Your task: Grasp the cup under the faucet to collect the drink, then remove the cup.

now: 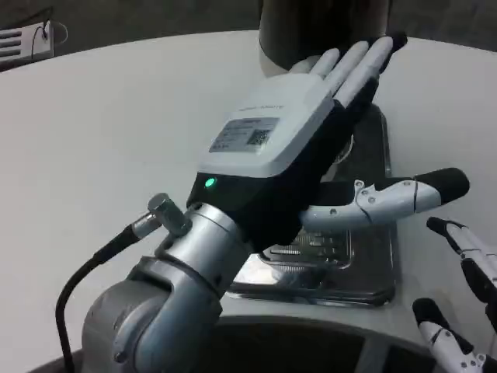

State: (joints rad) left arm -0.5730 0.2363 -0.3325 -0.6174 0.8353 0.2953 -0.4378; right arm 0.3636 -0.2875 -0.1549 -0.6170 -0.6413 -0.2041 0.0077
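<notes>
My left hand [303,148] fills the middle of the head view, its fingers [357,66] stretched out toward the dark dispenser body [318,27] and its thumb [396,198] sticking out to the right. It holds nothing. It hovers over the steel drip tray [365,264] and hides whatever stands under the faucet; I see no cup. My right hand [466,303] sits at the lower right edge beside the tray, fingers apart and empty.
The drip tray's grille [311,249] shows under my left wrist. White table [101,132] stretches to the left and behind. A pale object [23,43] lies at the far left corner.
</notes>
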